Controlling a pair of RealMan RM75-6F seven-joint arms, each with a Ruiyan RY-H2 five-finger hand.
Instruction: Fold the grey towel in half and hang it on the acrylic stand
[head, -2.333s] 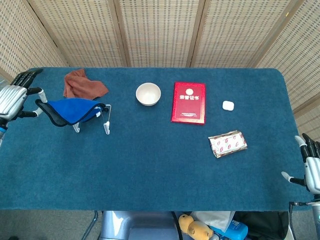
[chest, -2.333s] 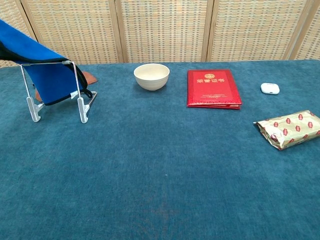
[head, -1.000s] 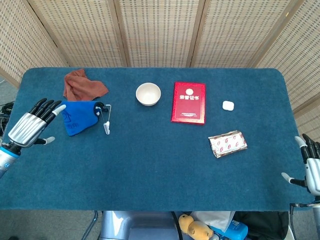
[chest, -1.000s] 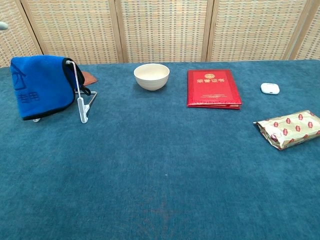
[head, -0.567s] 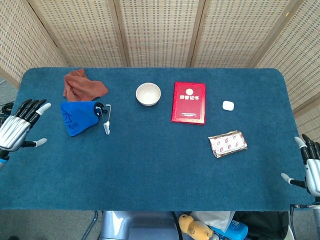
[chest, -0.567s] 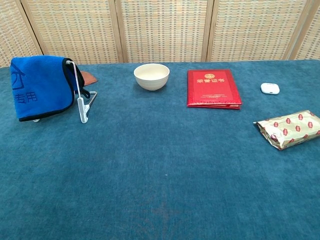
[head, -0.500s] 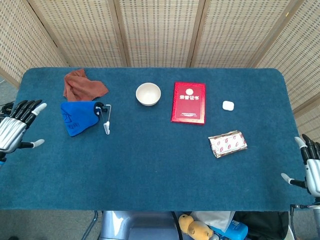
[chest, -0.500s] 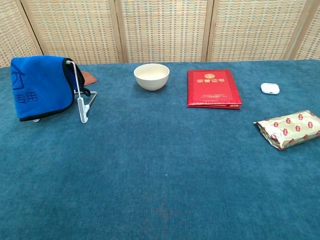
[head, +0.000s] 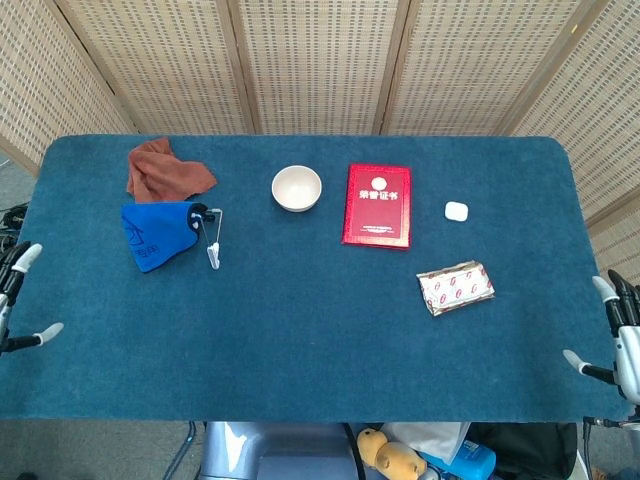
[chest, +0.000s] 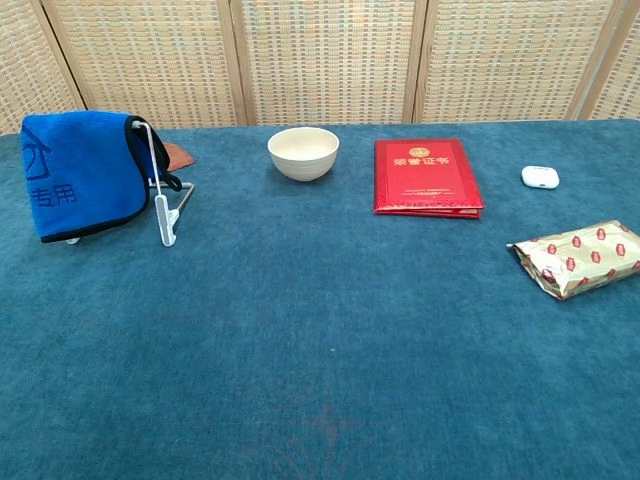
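Observation:
A blue towel (head: 155, 232) hangs folded over the acrylic stand (head: 213, 246) at the table's left; no grey towel shows in either view. In the chest view the towel (chest: 80, 175) covers most of the stand (chest: 163, 215), leaving only its right-hand leg showing. My left hand (head: 14, 272) is at the table's left edge, well apart from the towel, its fingers spread and holding nothing. My right hand (head: 622, 340) sits off the table's front right corner, fingers apart and empty. Neither hand appears in the chest view.
A brown cloth (head: 165, 170) lies crumpled behind the stand. A cream bowl (head: 297, 188), a red booklet (head: 378, 205) and a small white case (head: 456, 211) line the back. A patterned snack packet (head: 456, 287) lies at the right.
My left hand let go of the blue towel, which dropped over the stand, then drew back toward me and off the table's left edge. The right hand barely moved.

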